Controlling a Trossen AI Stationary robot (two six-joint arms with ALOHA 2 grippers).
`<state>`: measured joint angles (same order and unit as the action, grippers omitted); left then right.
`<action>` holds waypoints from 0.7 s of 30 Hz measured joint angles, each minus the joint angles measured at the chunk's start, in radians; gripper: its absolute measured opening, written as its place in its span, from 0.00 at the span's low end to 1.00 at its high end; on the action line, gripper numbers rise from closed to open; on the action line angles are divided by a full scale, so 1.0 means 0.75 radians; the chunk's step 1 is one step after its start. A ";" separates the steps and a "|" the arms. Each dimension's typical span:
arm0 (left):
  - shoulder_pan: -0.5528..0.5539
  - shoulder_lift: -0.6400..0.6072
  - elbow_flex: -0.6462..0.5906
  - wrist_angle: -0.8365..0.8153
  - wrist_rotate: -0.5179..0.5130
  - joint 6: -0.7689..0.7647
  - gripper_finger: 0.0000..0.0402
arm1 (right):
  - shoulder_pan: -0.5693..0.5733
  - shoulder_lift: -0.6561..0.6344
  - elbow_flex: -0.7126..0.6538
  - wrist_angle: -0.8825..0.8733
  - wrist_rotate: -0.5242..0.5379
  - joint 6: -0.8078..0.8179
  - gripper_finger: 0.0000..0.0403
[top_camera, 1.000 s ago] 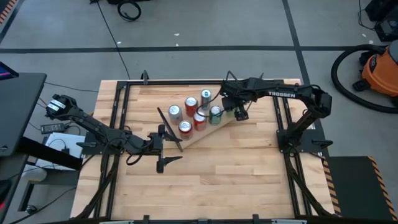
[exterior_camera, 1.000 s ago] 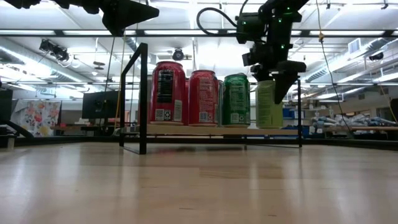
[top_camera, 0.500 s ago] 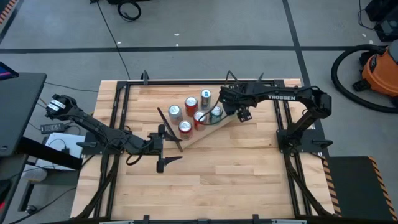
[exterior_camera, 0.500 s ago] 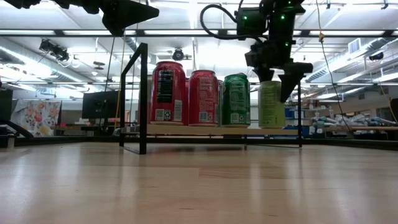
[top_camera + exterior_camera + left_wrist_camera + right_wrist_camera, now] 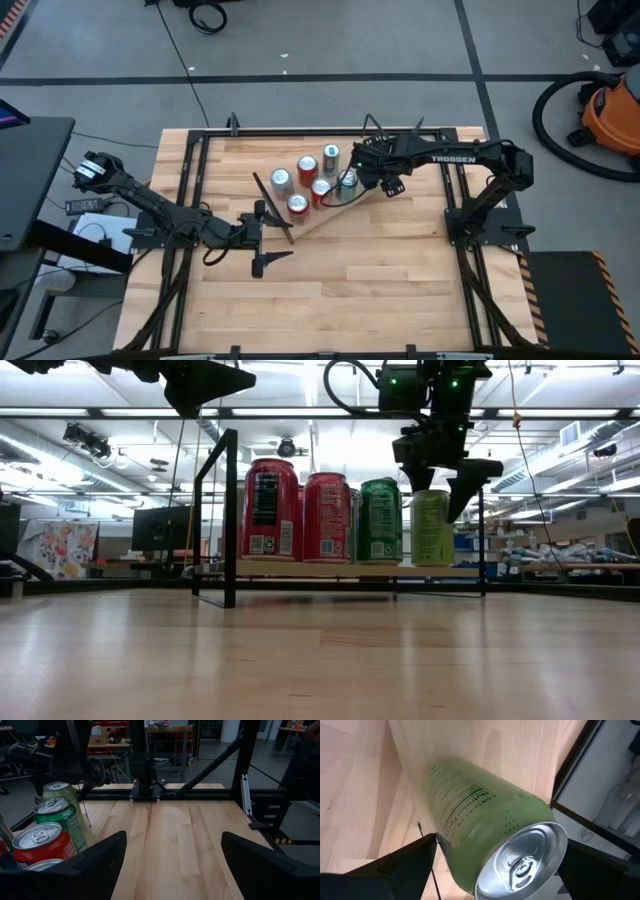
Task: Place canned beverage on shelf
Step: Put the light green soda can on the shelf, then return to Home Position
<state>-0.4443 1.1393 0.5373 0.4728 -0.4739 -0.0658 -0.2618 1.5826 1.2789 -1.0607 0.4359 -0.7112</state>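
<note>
1. My right gripper (image 5: 443, 490) hangs over the far right end of the shelf (image 5: 350, 571), with its fingers spread on either side of the top of a light green can (image 5: 433, 528).
2. In my right wrist view that light green can (image 5: 485, 830) fills the space between my two dark fingers, and there is open space on each side of it, so the jaws are parted and not clamped on it.
3. In the low view the light green can stands upright on the shelf plank, just beside a darker green can (image 5: 380, 520).
4. To the other side of the darker green can stand two red cans (image 5: 300, 510), all upright in a row on the plank, near the black rod frame (image 5: 226, 510) at that end.
5. From above, the shelf (image 5: 335, 210) lies at an angle on the wooden tabletop (image 5: 380, 280), and I count six can tops clustered on it, with my right gripper (image 5: 362, 172) over the one nearest my right arm.
6. My left gripper (image 5: 272, 238) waits over the tabletop, just off the shelf's other end, well apart from the light green can.
7. In my left wrist view its two fingers (image 5: 95, 865) stand wide apart with bare tabletop between them, holding nothing; the row of cans (image 5: 55, 822) shows to one side.
</note>
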 joint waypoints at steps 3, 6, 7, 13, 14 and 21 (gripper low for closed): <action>0.000 0.000 0.000 0.000 0.000 0.000 0.84 | 0.006 -0.004 0.000 0.003 0.021 0.002 0.96; 0.000 0.000 0.000 0.000 0.000 0.000 0.84 | 0.014 -0.018 0.003 0.019 0.022 0.006 0.97; 0.000 0.000 0.000 0.000 0.000 0.000 0.84 | 0.018 -0.021 0.008 0.016 0.023 0.007 0.98; 0.000 0.000 0.000 -0.001 0.000 0.000 0.84 | 0.055 -0.021 0.103 -0.019 0.025 0.067 0.99; 0.000 0.000 0.000 -0.001 0.000 0.000 0.84 | 0.065 -0.021 0.117 -0.032 0.032 0.071 0.99; -0.001 0.000 0.000 0.025 0.000 0.064 0.84 | 0.195 -0.021 0.266 -0.241 0.189 0.197 0.99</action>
<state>-0.4449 1.1397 0.5373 0.4912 -0.4740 -0.0179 -0.1155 1.5665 1.4782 -1.2415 0.5777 -0.5632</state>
